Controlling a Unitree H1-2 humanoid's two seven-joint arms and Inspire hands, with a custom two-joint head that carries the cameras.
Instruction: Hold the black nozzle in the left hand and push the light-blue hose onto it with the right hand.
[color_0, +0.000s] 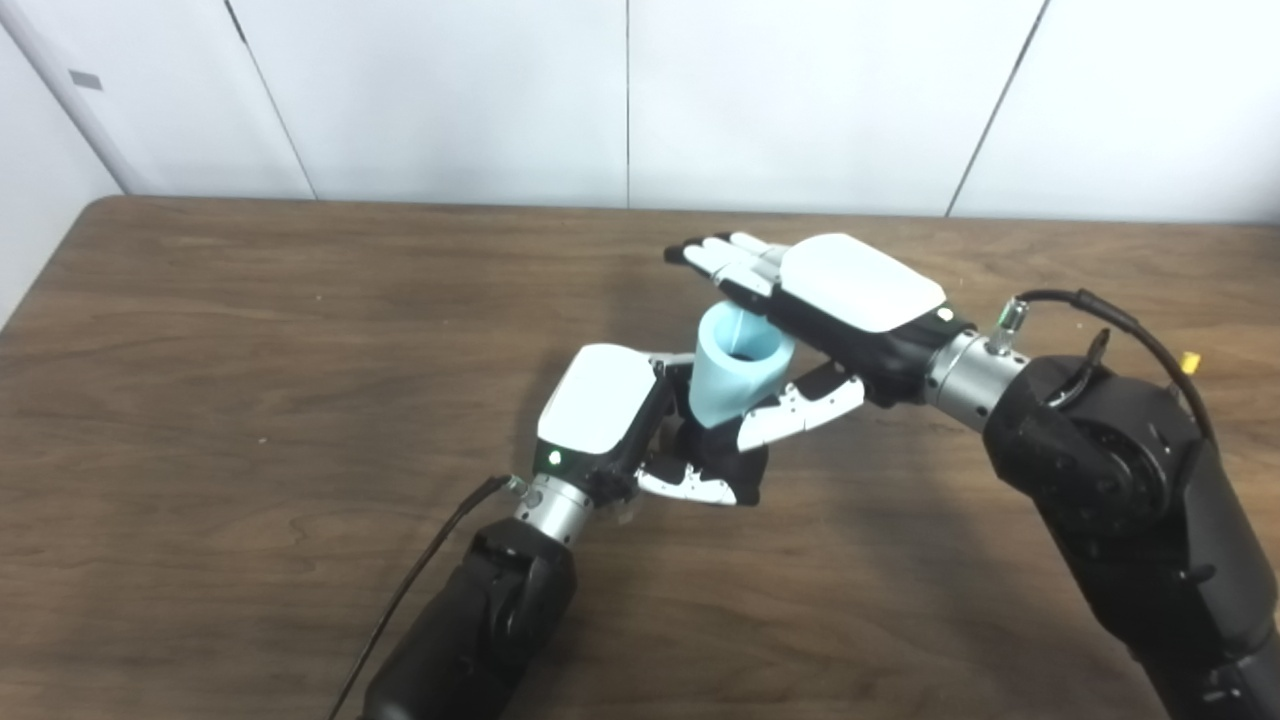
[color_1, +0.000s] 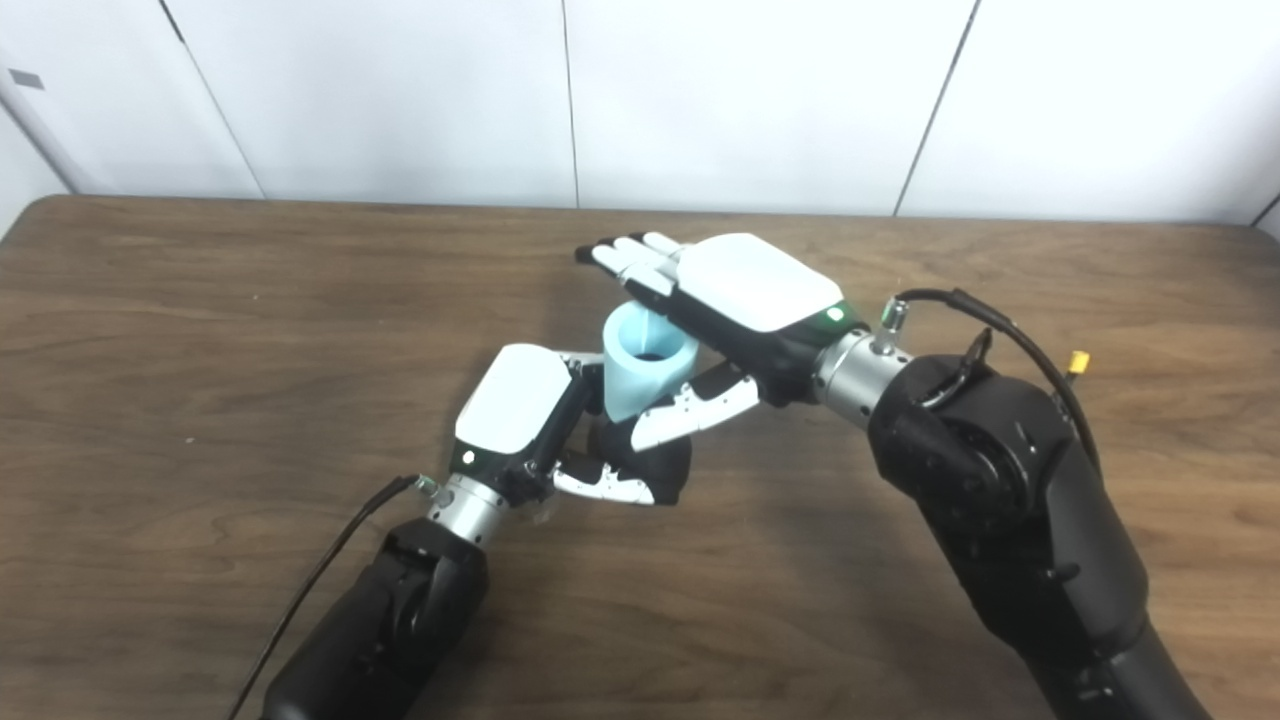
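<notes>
My left hand (color_0: 610, 415) is shut on the black nozzle (color_0: 715, 452) and holds it just above the table near the middle. The light-blue hose (color_0: 738, 375), a short flared piece with its open mouth facing up, sits on top of the nozzle. My right hand (color_0: 845, 290) is above and behind the hose with its fingers (color_0: 725, 255) stretched out flat past it. Its palm is at the hose's far rim and its thumb lies against the hose's lower right side. The joint between hose and nozzle is only partly hidden by my hands. The same scene shows in the right eye view, with the hose (color_1: 645, 368) in the middle.
The brown wooden table (color_0: 250, 330) reaches to a white panelled wall at the back. A black cable (color_0: 420, 580) runs along my left forearm, and another cable (color_0: 1120, 320) loops over my right wrist.
</notes>
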